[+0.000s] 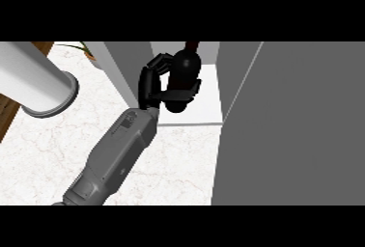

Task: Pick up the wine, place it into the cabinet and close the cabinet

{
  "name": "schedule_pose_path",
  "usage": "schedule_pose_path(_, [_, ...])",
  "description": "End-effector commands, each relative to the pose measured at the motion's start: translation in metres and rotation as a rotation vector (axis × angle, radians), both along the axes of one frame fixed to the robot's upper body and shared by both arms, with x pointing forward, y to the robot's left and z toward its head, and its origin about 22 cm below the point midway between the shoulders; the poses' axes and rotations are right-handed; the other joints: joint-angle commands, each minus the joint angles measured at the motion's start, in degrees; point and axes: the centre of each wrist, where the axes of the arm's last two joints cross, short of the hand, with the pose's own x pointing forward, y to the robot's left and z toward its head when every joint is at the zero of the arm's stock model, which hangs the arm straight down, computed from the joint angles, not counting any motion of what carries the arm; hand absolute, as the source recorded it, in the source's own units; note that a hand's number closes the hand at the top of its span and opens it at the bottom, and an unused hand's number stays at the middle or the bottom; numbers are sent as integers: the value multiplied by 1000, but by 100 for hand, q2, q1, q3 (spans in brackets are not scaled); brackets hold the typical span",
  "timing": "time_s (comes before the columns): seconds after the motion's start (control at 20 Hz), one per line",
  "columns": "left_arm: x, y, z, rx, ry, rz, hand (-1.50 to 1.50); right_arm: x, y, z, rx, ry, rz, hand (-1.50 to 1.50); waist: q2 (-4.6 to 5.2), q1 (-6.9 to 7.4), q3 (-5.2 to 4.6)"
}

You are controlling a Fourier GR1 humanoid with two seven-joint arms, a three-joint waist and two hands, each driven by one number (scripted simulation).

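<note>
I saw one robot hand (153, 79) curled around the dark wine bottle (184, 72). It held the bottle inside the open cabinet (206, 103), above its white shelf, just left of the grey cabinet door (292, 125).

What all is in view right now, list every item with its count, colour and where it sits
Dark glass wine bottle: one, near-black with a reddish neck, upper centre, held over the cabinet's white shelf.
Grey cabinet with a white shelf: one, grey walls around a white floor, upper centre.
Grey cabinet door: one, plain grey, open, filling the right side.
White marbled counter top: one, white with faint veins, left and lower centre.
White cylinder with a grey rim: one, upper left.
Green plant leaves: a few, top left edge.
Forearm: one, grey, rising from the lower edge.
Hand: one, black, fingers curled round the bottle; which hand is unclear.
</note>
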Motion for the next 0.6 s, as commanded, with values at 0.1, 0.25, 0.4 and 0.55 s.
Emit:
schedule_pose_path(0.1, [20, 3, 1, 17, 12, 45, 150, -32, -5, 5, 37, -21, 42, -150, 20, -96, 0])
schedule_pose_path(0.25, [24, -4, 12, 72, -62, 61, 150, -18, -1, -5, 48, -16, 69, -150, 18, -70, 2])
schedule_pose_path(0.4, [26, -4, 9, 80, -74, 77, 150, -20, 0, 9, 32, -39, 61, -150, 20, -79, -2])
schedule_pose_path(0.55, [28, 3, 1, 77, -88, 117, 150, -26, -10, -2, 30, -39, 56, -150, 38, -150, 3])
